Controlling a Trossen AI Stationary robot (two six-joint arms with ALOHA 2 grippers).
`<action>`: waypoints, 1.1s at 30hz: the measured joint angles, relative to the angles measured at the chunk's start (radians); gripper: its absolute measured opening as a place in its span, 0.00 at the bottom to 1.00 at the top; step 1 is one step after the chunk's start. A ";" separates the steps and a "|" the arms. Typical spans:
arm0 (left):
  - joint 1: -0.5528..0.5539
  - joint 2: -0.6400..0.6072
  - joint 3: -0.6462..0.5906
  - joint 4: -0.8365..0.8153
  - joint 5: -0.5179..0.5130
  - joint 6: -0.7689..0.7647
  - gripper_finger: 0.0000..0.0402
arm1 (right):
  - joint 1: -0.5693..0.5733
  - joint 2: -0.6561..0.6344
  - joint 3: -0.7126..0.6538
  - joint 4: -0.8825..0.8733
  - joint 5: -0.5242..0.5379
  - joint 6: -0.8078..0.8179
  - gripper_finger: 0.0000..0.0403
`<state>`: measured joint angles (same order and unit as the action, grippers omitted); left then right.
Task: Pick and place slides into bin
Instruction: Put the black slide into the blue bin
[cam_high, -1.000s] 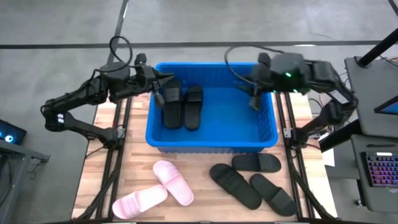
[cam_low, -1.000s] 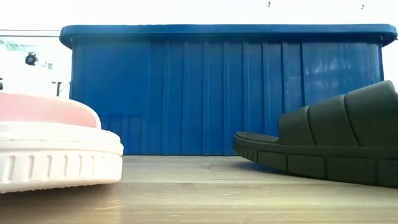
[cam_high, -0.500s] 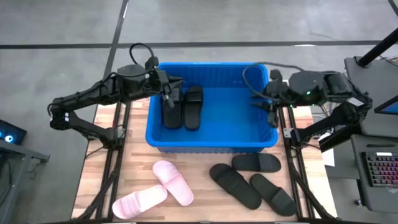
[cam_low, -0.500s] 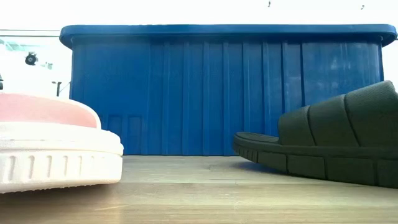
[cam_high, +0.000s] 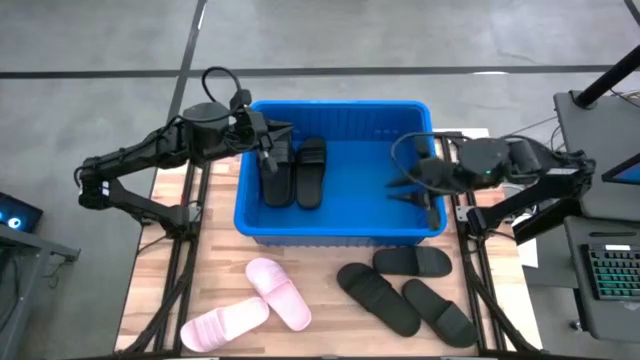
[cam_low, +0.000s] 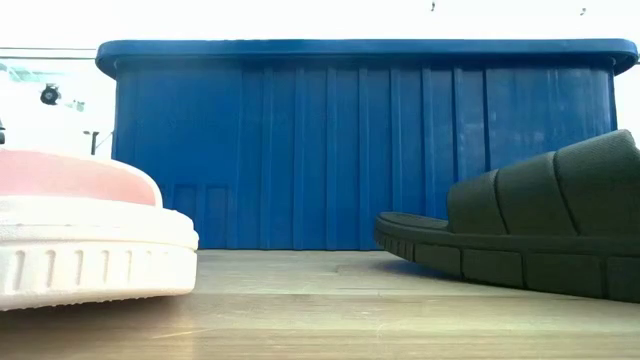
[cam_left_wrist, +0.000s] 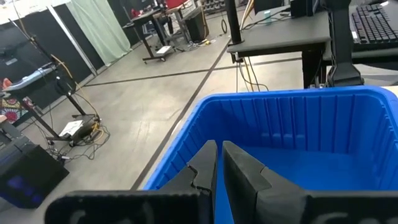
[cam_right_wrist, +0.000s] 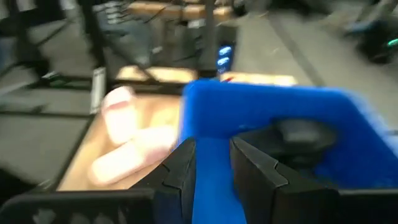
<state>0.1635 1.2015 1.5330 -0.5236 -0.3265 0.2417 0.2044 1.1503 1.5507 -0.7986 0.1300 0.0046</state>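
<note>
lab/workshop | concrete floor (cam_left_wrist: 155, 93) | desks (cam_left_wrist: 280, 37) | keyboard (cam_high: 612, 272)

Our left claw (cam_high: 272, 147) reaches toward three o'clock, fingers nearly closed; our right claw (cam_high: 402, 188) points toward nine o'clock, fingers slightly parted.

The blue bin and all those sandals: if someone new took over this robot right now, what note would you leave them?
Left gripper: over the bin's left side above the two black slides inside, fingers nearly shut, holding nothing.
Right gripper: over the bin's right side, fingers apart, empty.
Done: two black slides lie side by side in the blue bin.
Left: three black slides on the table in front of the bin toward the right, two pink slides toward the left.
</note>
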 joint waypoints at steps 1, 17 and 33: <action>0.000 0.000 0.000 0.000 0.000 0.000 0.03 | 0.001 0.000 -0.018 0.004 -0.050 0.002 0.23; 0.000 0.001 0.000 0.015 0.000 0.001 0.03 | 0.024 0.093 -0.167 0.152 -0.189 0.225 0.50; 0.000 0.001 0.000 0.014 0.000 0.001 0.03 | 0.155 0.231 -0.178 0.090 -0.398 0.226 0.51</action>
<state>0.1631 1.2026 1.5330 -0.5091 -0.3267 0.2428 0.3598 1.3811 1.3724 -0.7089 -0.2684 0.2307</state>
